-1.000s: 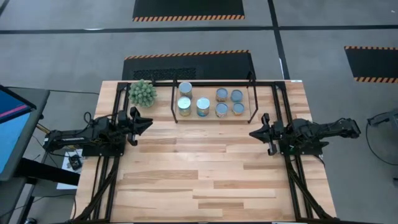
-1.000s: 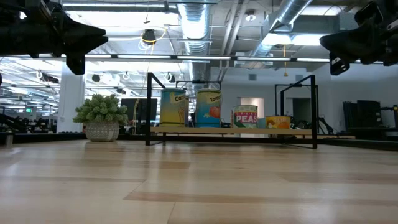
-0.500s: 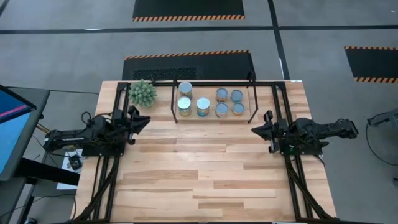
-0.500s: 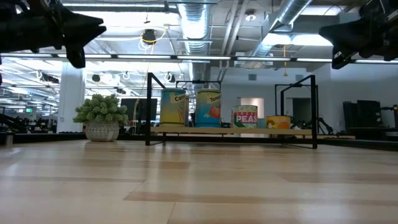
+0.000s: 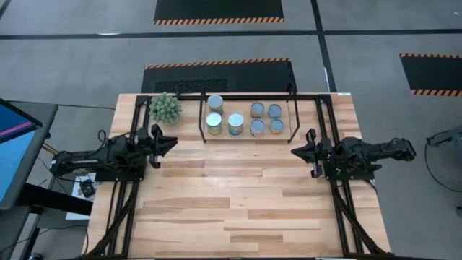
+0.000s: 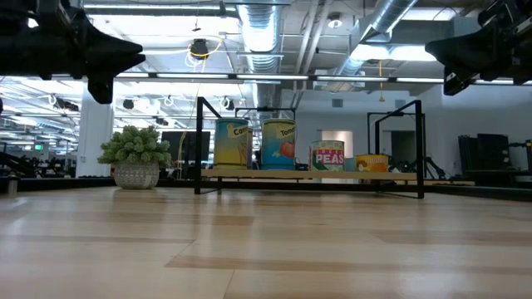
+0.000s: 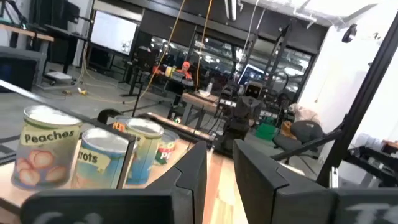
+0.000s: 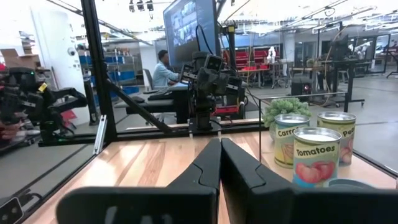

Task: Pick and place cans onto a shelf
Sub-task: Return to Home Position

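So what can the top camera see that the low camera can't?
Only the high view shows the round tops of all seven cans and both whole arms. Only the low view shows labels like PEAS and the ceiling pipes. Both show the shelf, the plant, and the left gripper and right gripper at the sides of the table.

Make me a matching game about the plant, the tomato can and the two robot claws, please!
Things:
1. potted plant
2. Tomatoes can
3. left gripper
4. right gripper

Places:
A. in the air over the table's right side
B. on the shelf
C. on the table, beside the shelf
D. in the air over the table's left side

Pairs: 1-C, 2-B, 3-D, 4-A
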